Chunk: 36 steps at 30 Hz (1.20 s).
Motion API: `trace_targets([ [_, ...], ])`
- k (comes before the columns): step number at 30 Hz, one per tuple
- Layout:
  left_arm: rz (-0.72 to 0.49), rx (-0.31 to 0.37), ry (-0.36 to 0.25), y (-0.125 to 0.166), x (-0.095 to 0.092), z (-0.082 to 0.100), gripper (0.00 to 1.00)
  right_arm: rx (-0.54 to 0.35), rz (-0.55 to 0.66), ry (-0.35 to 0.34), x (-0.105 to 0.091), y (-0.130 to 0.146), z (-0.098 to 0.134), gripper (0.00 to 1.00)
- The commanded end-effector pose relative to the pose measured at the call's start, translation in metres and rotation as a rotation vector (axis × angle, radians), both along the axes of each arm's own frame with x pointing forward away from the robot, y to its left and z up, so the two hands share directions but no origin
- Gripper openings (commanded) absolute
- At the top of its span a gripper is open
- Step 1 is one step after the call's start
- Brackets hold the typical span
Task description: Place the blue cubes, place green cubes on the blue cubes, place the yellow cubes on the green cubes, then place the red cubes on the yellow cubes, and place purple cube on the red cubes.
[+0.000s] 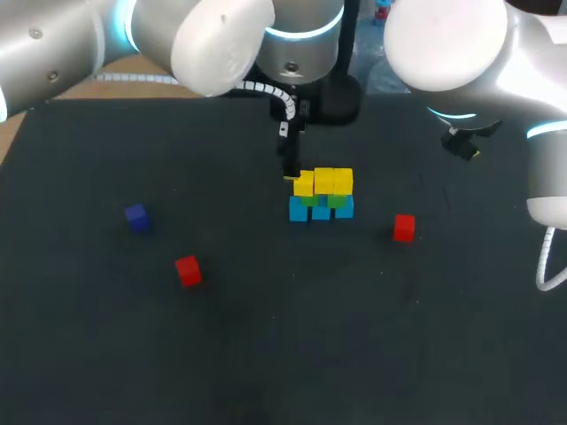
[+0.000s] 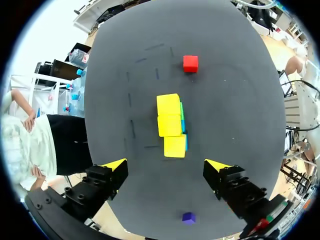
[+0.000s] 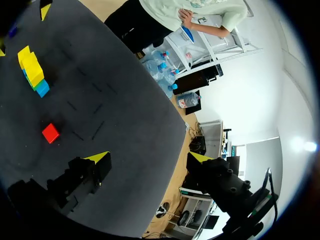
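Observation:
Three yellow cubes [image 1: 324,181] sit in a row on green cubes [image 1: 321,200], which rest on blue cubes [image 1: 321,211] at the table's middle. One red cube [image 1: 403,227] lies right of the stack, another red cube [image 1: 188,270] at the front left. The purple cube [image 1: 135,217] lies far left. My left gripper [image 1: 290,173] hangs open just behind the stack; its own view shows the yellow cubes [image 2: 170,125] right ahead of the open gripper [image 2: 165,167], with nothing between the fingers. My right gripper [image 1: 462,144] hovers open at the back right, empty [image 3: 149,157].
The table is a dark mat [image 1: 283,354]. In the left wrist view a red cube [image 2: 190,63] lies beyond the stack and the purple cube [image 2: 188,217] lies below the fingers. In the right wrist view the red cube [image 3: 50,133] lies between my gripper and the stack [image 3: 33,70].

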State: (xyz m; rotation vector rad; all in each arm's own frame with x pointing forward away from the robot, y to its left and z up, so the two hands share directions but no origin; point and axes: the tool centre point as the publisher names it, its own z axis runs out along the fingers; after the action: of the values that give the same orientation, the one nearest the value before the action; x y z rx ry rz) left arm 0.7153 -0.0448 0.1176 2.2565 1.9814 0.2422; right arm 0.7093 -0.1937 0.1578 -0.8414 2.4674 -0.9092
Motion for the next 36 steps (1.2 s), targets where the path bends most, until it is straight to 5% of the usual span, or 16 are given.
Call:
trace_targets([
  [1, 0.004, -0.010, -0.017, 0.014, -0.018, 0.003, 0.30, 0.002, 0.002, -0.004, -0.001, -0.001, 0.000, 1.00],
  [2, 0.002, -0.014, -0.025, 0.016, -0.022, 0.003, 0.00, 0.002, 0.002, -0.004, -0.001, -0.001, 0.000, 1.00],
  [12, 0.003, -0.012, 0.003, 0.004, -0.048, -0.015, 0.00, 0.002, 0.002, -0.004, -0.001, -0.001, 0.000, 1.00],
  [36, 0.005, -0.026, 0.043, -0.011, -0.046, -0.053, 0.00, 0.002, 0.002, -0.004, -0.001, -0.001, 0.000, 1.00],
])
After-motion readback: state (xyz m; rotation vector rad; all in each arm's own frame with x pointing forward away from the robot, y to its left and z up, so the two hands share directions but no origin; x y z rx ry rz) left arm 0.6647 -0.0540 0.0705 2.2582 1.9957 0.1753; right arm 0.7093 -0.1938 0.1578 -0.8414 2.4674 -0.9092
